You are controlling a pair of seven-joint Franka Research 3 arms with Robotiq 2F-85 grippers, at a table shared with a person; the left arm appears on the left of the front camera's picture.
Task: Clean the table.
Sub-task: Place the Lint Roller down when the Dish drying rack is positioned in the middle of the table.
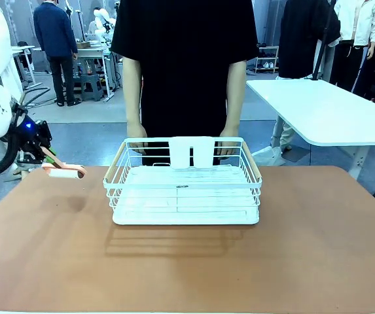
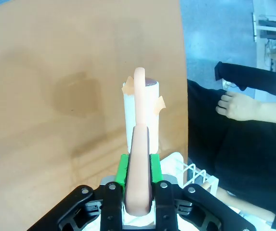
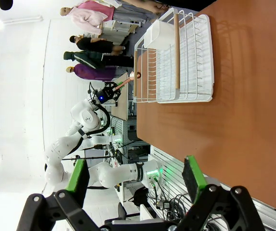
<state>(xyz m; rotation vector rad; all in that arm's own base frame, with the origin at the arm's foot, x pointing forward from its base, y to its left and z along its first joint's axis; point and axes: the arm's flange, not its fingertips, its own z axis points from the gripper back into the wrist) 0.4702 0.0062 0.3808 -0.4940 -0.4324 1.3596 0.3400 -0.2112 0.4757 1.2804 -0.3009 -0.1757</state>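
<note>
One wide reddish-brown desk point(image 1: 187, 261) spans the front view, its near half and both side stretches bare, its rounded far corners showing. A white wire rack point(image 1: 186, 190) with wooden side handles stands just beyond the middle, toward the far edge, and a person's hands point(image 1: 137, 139) hold its far rim. A small white cup-like holder hangs on that far rim; I cannot tell whether anything lies in the rack. The left end effector point(image 1: 50, 160) hovers over the desk's far-left corner, clamped on a lint roller point(image 1: 66, 171) with a peach handle and white roll.

From the left wrist, the green pads point(image 2: 122, 169) press either side of the peach handle, the roll pointing out above the brown top near its edge, blue floor beyond. A corner of the rack peeks in at the lower right, beside the person's dark clothing.

From the right wrist, the right end effector point(image 3: 135, 180) stands with its fingers spread wide and nothing between them, near the desk's edge, well apart from the rack, with open brown surface between.
</note>
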